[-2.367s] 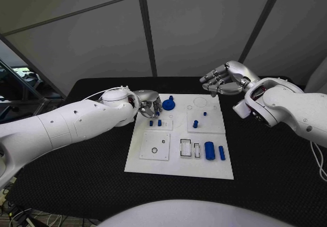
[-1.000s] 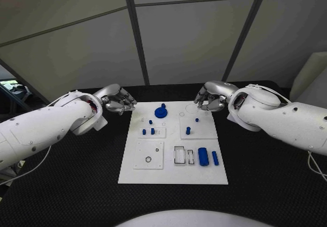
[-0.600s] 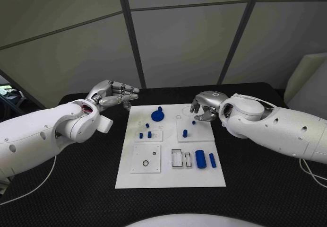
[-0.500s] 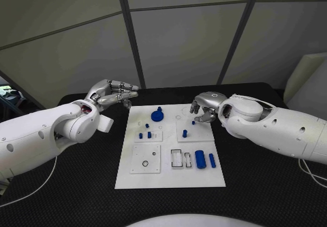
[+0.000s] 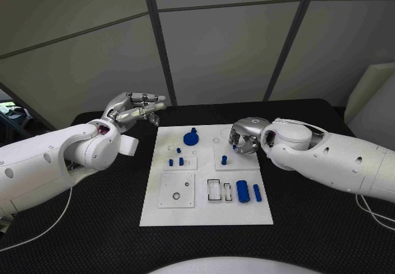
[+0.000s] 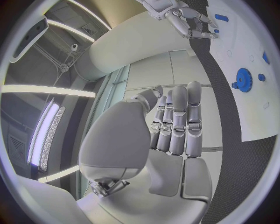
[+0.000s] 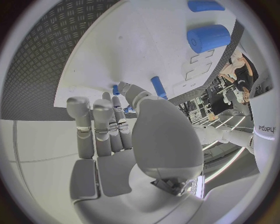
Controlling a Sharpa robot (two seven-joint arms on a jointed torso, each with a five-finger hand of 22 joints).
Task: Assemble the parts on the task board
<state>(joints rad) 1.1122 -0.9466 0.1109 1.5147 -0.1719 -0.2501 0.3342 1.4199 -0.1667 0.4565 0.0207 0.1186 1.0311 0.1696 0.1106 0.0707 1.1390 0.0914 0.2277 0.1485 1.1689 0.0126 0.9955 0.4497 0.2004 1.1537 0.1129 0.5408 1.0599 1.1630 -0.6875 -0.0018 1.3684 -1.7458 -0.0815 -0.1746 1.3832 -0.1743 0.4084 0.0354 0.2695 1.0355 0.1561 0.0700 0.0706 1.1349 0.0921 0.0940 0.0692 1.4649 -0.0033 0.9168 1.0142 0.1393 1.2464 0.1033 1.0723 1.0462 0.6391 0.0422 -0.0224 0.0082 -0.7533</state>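
- Black table (image 5: 99,228) nearest, carrying white task board (image 5: 206,214) at centre.
- Near end of task board: large blue cylinder (image 5: 243,190) lying flat, thin blue pin (image 5: 257,193) just beside it on the right; both also seen from the right wrist camera, cylinder (image 7: 209,38), pin (image 7: 205,5).
- Left of the cylinder: two rectangular slots (image 5: 220,190); further left a raised square plate with a small dark ring (image 5: 176,197) on it.
- Mid board: two short blue pegs (image 5: 175,162) upright on left square block; another blue peg (image 5: 225,159) upright on right block.
- Right robot hand (image 5: 244,138) low over right block area, fingers curled together close above the board; nothing plainly pinched, contact with a peg cannot be told. In right wrist view, robot hand (image 7: 111,126) with fingers side by side, a blue peg (image 7: 158,87) close by the fingertips.
- Far end of board: blue gear (image 5: 191,138) with knob standing up, near the middle-left; same gear (image 6: 242,80) in left wrist view.
- Left robot hand (image 5: 134,107) raised off the board beyond its far-left corner, well apart from parts, fingers pressed together and bent, holding nothing; left wrist view shows robot hand (image 6: 169,126) fingers lined up side by side, empty.
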